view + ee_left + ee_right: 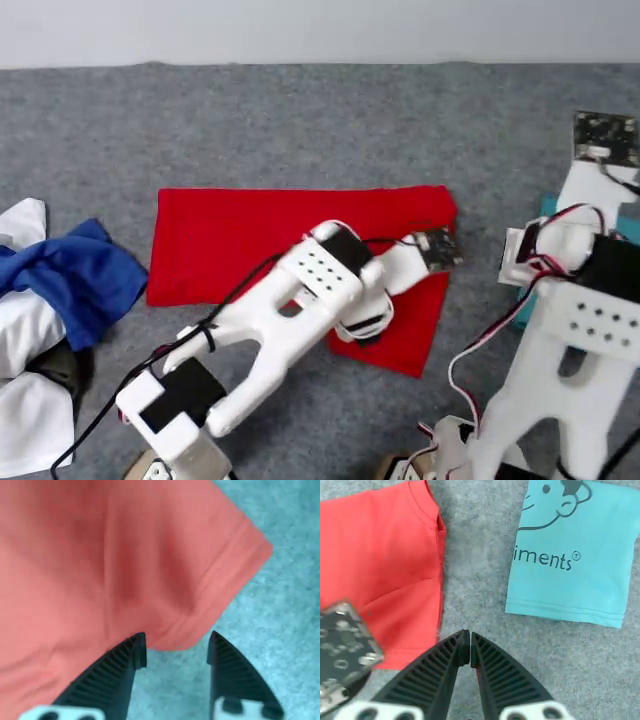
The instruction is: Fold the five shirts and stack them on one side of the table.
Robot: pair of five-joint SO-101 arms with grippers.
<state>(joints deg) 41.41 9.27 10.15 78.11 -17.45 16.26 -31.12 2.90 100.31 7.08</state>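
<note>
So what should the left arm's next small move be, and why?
Probably close the left pincer on the hem corner of the red shirt, perhaps after easing slightly forward. Its jaws stand open with that corner between them, and the shirt looks only partly folded on the table, so a grip there could start the next fold.

Grey felt-like table under even light.
Its covering runs left to right, meeting a plain pale wall along the far edge.
</note>
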